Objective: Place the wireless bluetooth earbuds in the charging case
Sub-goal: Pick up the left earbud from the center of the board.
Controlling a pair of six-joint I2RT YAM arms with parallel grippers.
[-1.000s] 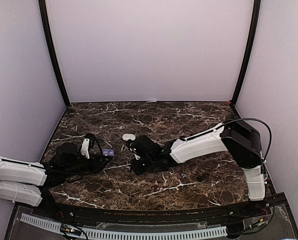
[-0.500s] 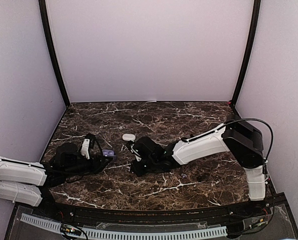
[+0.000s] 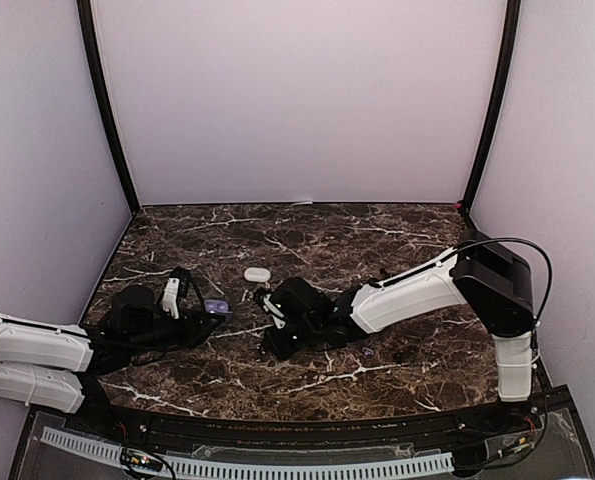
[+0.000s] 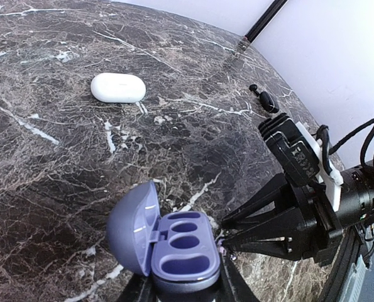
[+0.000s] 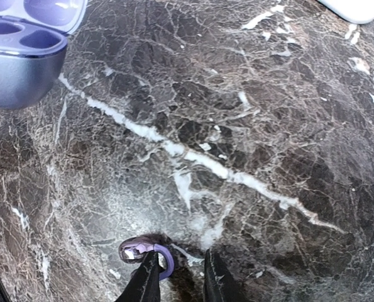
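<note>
In the last second the right arm has drawn back a little toward the near edge of the counter (image 5: pixel 268 126), and its hand has moved with it, low over the stone. The left arm has not moved at all. I judge that the right arm is working on the pick-up of one earbud and that the insertion has not yet started.

The right hand (image 5: pixel 179 270) is down at the counter, and its jaws stand only a little apart. The purple earbud (image 5: pixel 139 250) lies at the tip of one jaw, mostly on its outer side, with only its ring-shaped end reaching into the gap. From the wrist view I cannot tell whether it is really pinched or only touched.

The left hand (image 4: pixel 184 288) is closed on the purple case (image 4: pixel 174 248) from both sides and holds it with the lid thrown open. No earbud is inside yet. The right hand's tips are just beside this case, so the way to it is short.

A white case (image 4: pixel 117 87) lies closed farther back on the counter, well apart from both hands.
</note>
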